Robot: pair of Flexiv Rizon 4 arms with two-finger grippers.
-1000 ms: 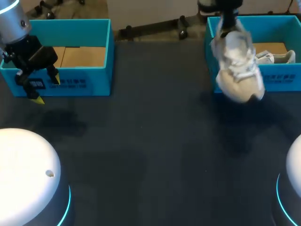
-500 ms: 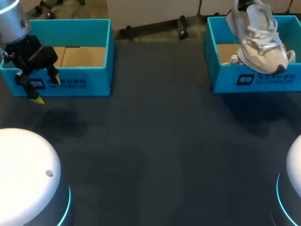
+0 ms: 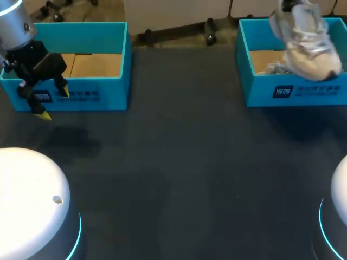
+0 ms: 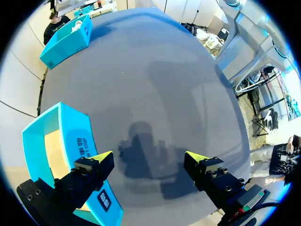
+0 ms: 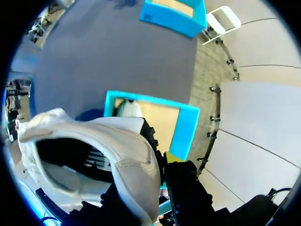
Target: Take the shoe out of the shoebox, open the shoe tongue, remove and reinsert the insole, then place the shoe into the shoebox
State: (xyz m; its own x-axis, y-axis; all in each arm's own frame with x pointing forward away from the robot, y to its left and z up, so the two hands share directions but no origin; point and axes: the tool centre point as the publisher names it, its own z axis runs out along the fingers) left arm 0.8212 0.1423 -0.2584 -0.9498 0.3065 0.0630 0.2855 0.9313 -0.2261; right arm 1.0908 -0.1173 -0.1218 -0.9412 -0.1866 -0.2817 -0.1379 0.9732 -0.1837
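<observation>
A white and beige shoe [image 3: 310, 47] hangs tilted over the right teal shoebox [image 3: 293, 93], toe down near its front wall. My right gripper [image 5: 164, 164] is shut on the heel collar of the shoe [image 5: 99, 155], whose opening faces the wrist camera. The box [image 5: 188, 128] lies under it, with a second pale shoe [image 5: 127, 107] on its floor. My left gripper [image 3: 53, 103] hangs open and empty in front of the left teal box [image 3: 81, 96]. In the left wrist view the left gripper [image 4: 149, 160] is above bare table, that box [image 4: 56, 136] beside one finger.
The left box [image 3: 116, 65] shows only its cardboard floor. Dark table stretches between the two boxes and toward the white arm bases [image 3: 32, 200] at the near corners. The right box [image 4: 66, 41] is far across the table in the left wrist view.
My right gripper has carried the shoe up and back, from in front of the right box to over its inside. The left arm has kept still.
</observation>
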